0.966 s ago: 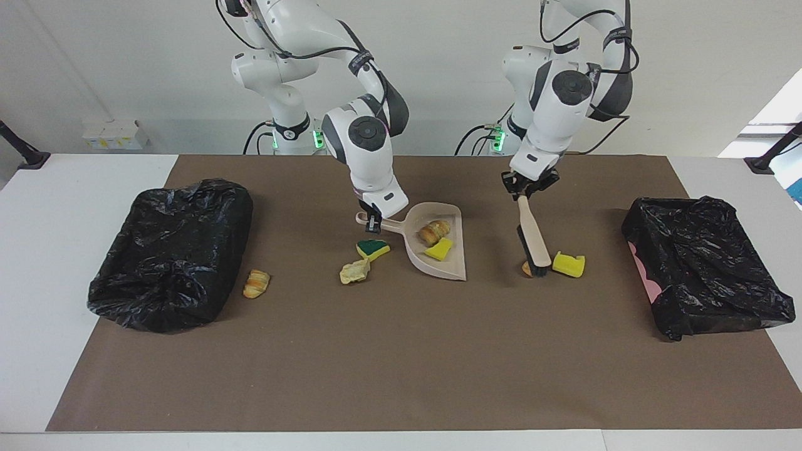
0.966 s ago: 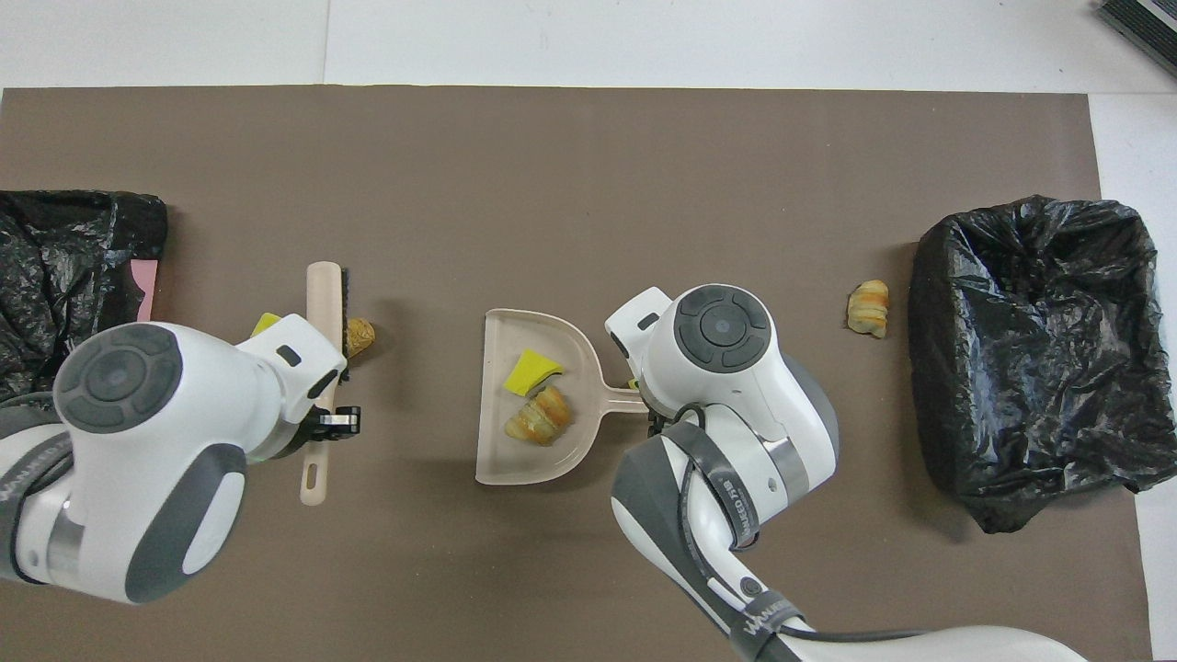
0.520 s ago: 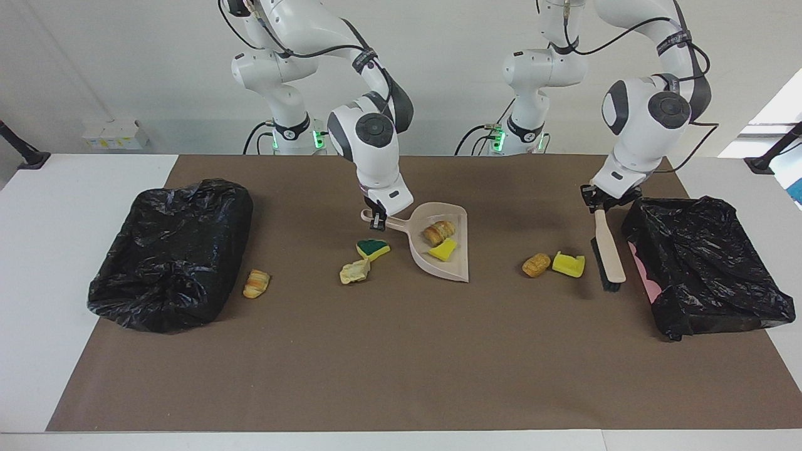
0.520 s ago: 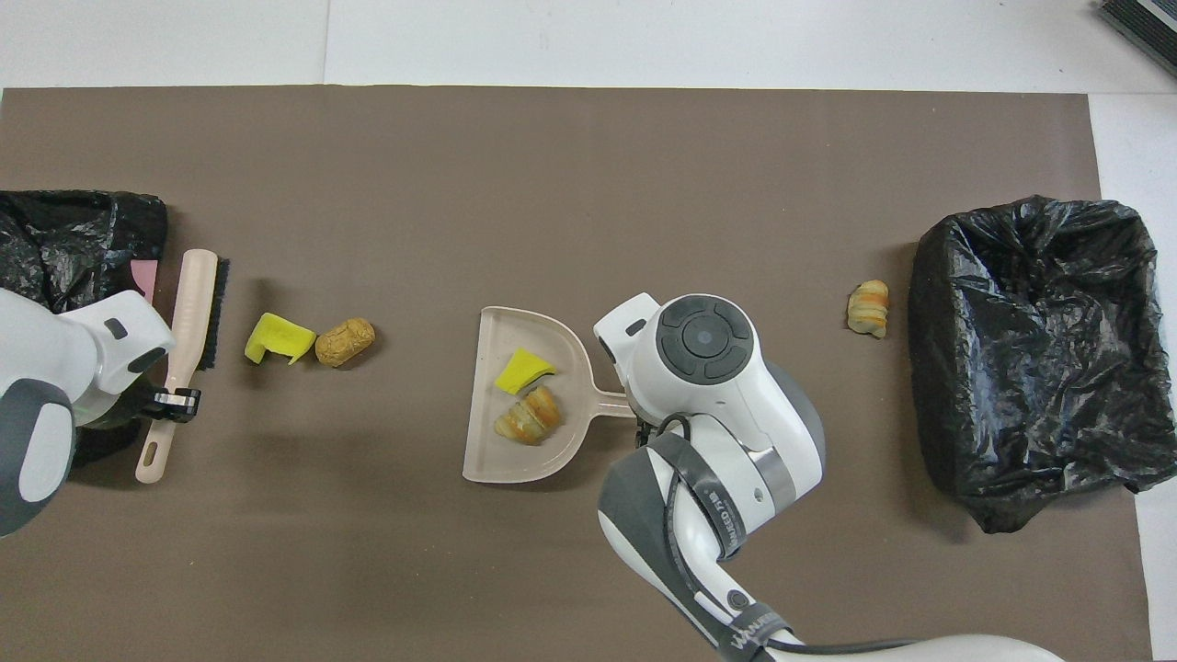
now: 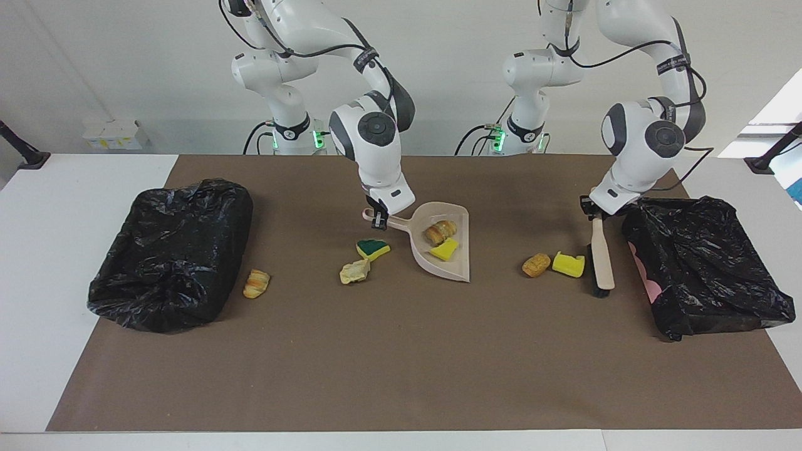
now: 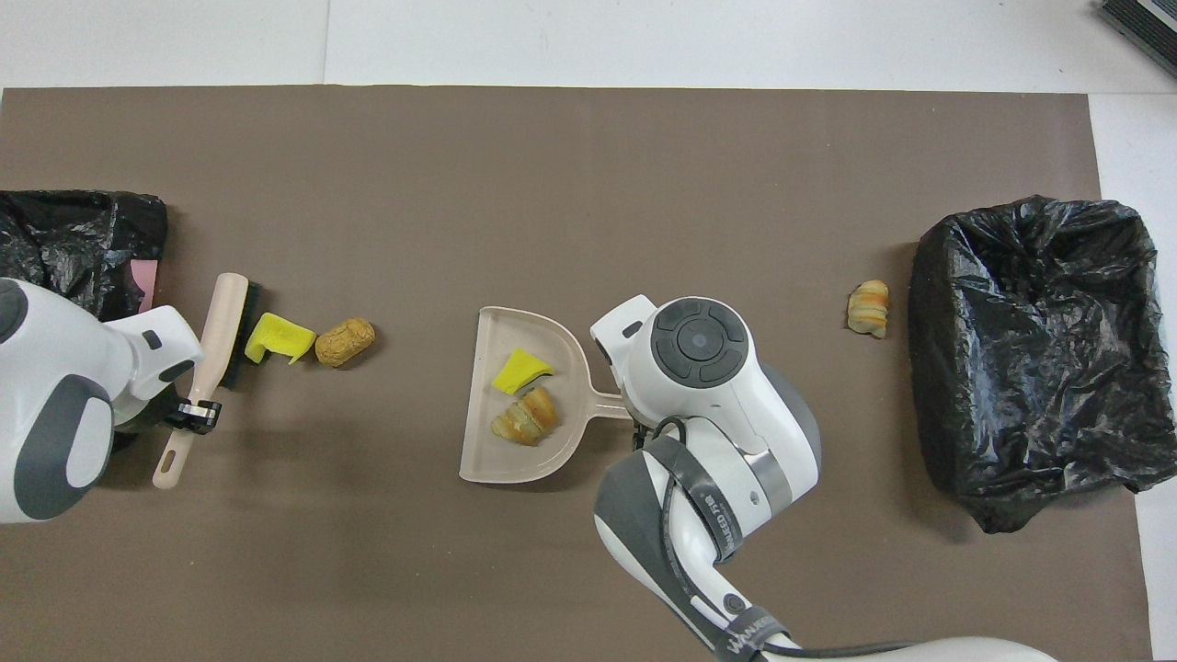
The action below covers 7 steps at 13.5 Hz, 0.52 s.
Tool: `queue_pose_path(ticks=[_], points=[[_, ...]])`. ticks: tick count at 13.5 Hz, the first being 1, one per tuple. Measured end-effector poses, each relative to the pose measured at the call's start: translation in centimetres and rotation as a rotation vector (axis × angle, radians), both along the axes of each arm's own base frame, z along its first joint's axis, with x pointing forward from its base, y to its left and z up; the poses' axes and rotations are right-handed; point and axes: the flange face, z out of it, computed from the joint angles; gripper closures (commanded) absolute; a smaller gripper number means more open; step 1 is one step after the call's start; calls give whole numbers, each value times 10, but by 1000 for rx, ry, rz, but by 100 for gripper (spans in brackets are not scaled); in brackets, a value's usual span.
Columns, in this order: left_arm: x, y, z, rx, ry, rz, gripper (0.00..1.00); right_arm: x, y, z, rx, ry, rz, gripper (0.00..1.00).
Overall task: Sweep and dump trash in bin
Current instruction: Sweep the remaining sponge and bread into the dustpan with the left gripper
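Note:
My right gripper is shut on the handle of the beige dustpan, which rests on the mat. In the pan lie a pastry lump and a yellow sponge chunk. A green-and-yellow sponge and a paper wad lie beside the pan's handle. My left gripper is shut on the brush, whose bristles stand against a yellow sponge chunk. A brown lump lies beside that chunk. Another pastry lies by the bin at the right arm's end.
A black bag-lined bin stands at the right arm's end of the brown mat. A second one stands at the left arm's end, close to the brush. In the overhead view the right arm's wrist covers the dustpan's handle.
My left gripper carried the brush from over the brown lump toward the left arm's end, then brought it back against the yellow chunk. The dustpan shifted slightly toward the left arm's end.

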Motion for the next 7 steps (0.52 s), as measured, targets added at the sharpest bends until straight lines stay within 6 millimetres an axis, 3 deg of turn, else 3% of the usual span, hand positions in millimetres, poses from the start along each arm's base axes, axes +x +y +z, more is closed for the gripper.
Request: queue_pose_path(ticks=[7], points=[[-37, -137, -4, -106, 34, -172, 100, -1, 2, 0, -2, 0, -16, 100]])
